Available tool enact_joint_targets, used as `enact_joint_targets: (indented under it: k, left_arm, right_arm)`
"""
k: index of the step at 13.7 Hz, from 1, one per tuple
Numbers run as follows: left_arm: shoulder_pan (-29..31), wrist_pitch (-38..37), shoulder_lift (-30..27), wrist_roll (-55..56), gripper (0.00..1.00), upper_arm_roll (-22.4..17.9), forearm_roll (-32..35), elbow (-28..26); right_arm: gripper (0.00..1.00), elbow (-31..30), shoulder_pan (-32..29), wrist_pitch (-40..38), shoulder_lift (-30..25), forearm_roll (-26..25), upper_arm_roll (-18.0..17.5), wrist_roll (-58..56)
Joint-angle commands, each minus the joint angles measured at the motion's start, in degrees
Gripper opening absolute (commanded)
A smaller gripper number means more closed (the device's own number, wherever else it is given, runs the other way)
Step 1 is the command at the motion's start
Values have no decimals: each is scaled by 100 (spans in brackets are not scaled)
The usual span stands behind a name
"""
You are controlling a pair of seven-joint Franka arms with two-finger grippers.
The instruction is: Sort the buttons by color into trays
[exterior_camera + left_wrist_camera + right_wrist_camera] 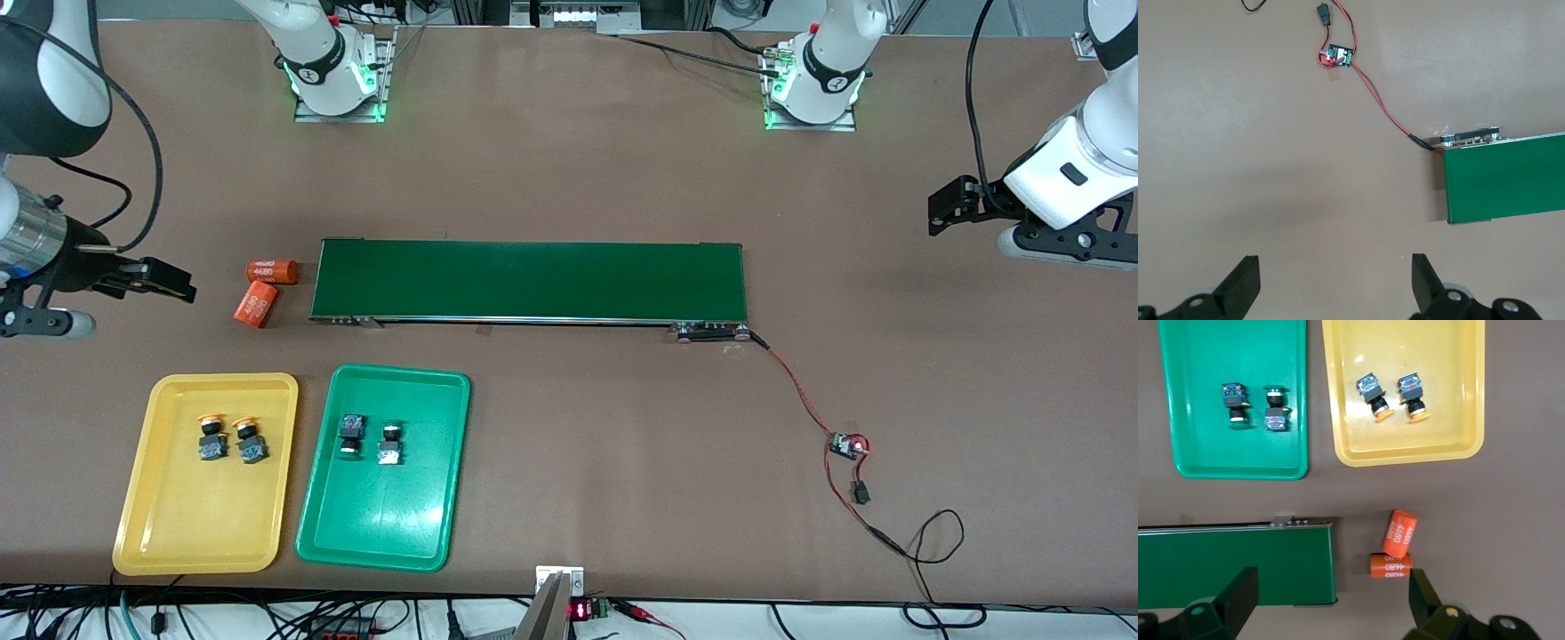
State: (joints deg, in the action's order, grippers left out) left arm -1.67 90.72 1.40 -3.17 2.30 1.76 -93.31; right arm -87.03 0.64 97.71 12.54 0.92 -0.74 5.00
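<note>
Two yellow-capped buttons (pixel 210 437) (pixel 250 441) lie side by side in the yellow tray (pixel 200 524). Two green buttons (pixel 352 436) (pixel 389 443) lie in the green tray (pixel 378 524) beside it. The right wrist view shows both pairs, yellow (pixel 1373 393) and green (pixel 1235 401), in their trays (pixel 1405 447) (pixel 1205 453). My right gripper (pixel 173 283) (pixel 1331 579) hangs open and empty over the table at the right arm's end, above the conveyor's end. My left gripper (pixel 944 209) (pixel 1336 263) is open and empty over bare table at the left arm's end.
A long dark-green conveyor belt (pixel 529 280) (pixel 1505 177) lies across the middle of the table. Two orange numbered cylinders (pixel 271 270) (pixel 256 304) (pixel 1399 533) lie off its end toward the right arm. A red wire runs from the belt to a small circuit board (pixel 849 446) (pixel 1338 56).
</note>
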Motion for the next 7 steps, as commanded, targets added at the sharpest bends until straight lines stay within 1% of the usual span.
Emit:
enact_joint_targets:
  k: [1,4,7]
  left_arm:
    - [8,-134,88,-122,100,-19,0,173]
    - [0,-134,88,-122,100,-19,8,173]
    - [8,-134,88,-122,100,-19,8,173]
  right_arm:
    - [100,-121,32,64,-130,5,-93,98]
    - [100,-121,77,11,-138,-328,-93,98]
    - [100,-95,77,-164,-147,-373,-84,98]
